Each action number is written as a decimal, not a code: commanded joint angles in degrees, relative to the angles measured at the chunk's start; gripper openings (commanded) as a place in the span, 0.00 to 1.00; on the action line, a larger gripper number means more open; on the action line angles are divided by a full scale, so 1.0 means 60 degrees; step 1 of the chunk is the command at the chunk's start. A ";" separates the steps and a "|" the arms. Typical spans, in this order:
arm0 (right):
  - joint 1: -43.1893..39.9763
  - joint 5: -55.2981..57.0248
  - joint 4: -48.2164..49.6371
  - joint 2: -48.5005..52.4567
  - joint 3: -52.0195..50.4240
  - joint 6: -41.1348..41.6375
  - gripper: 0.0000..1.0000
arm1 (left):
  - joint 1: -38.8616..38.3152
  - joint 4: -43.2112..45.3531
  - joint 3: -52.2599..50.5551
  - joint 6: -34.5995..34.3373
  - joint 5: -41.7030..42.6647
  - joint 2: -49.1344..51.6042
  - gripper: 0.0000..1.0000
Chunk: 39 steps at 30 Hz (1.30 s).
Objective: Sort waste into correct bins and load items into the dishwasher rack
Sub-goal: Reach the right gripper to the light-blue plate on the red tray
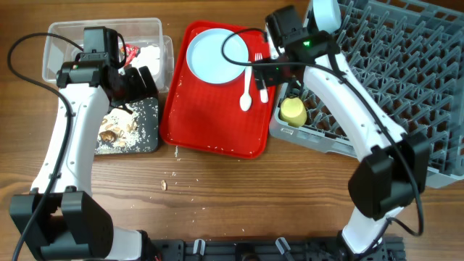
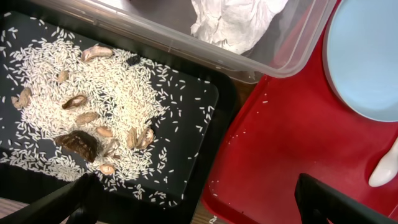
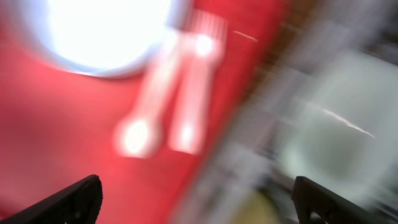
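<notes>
Red tray (image 1: 210, 119) beneath downward-facing right gripper (image 1: 262, 85) (jaws apparently apart)

Bright, even light; overhead and left wrist views sharp, right wrist view smeared, its plate (image 3: 106, 31) seemingly glaring white.

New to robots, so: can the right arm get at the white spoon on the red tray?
Probably yes: the open right end effector hangs just beside the spoon, which lies uncovered.
</notes>
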 commanded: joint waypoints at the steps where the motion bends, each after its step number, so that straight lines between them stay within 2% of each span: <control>1: 0.0000 -0.3362 0.0874 0.0033 -0.0189 0.0663 1.00 | 0.0033 0.0000 0.0106 0.0015 -0.0062 -0.0076 1.00; 3: 0.0000 -0.3002 0.0987 0.0317 -0.0441 0.1705 0.93 | 0.0033 0.0000 0.0106 0.0018 -0.0062 -0.0076 1.00; 6: 0.0000 -0.2867 0.0903 0.0663 -0.0827 0.2575 0.80 | 0.0033 0.0000 0.0106 0.0018 -0.0062 -0.0076 1.00; 9: 0.0000 -0.2794 0.0550 0.0914 -0.1253 0.2983 0.77 | 0.0033 0.0000 0.0106 0.0018 -0.0062 -0.0076 1.00; 13: -0.0011 -0.1617 -0.0484 0.0914 -0.1534 0.3534 0.77 | 0.0033 0.0000 0.0106 0.0018 -0.0062 -0.0076 1.00; 20: -0.0047 -0.1202 -0.1300 0.0911 -0.1530 0.3493 0.77 | 0.0033 0.0000 0.0106 0.0015 -0.0062 -0.0076 1.00; 24: -0.0047 -0.0331 -0.1887 0.0911 -0.1530 0.3504 0.78 | 0.0033 0.0000 0.0106 0.0018 -0.0062 -0.0076 1.00; 31: -0.0051 0.0350 -0.2153 0.0911 -0.1530 0.3413 0.79 | 0.0033 0.0000 0.0106 0.0015 -0.0062 -0.0076 1.00; 35: -0.0025 -0.1049 -0.0947 0.0911 -0.1515 0.2211 0.78 | 0.0033 0.0000 0.0106 0.0015 -0.0062 -0.0076 1.00; 39: 0.0178 -0.1694 0.0160 0.0914 -0.1519 0.1865 0.73 | 0.0033 0.0000 0.0106 0.0018 -0.0062 -0.0076 1.00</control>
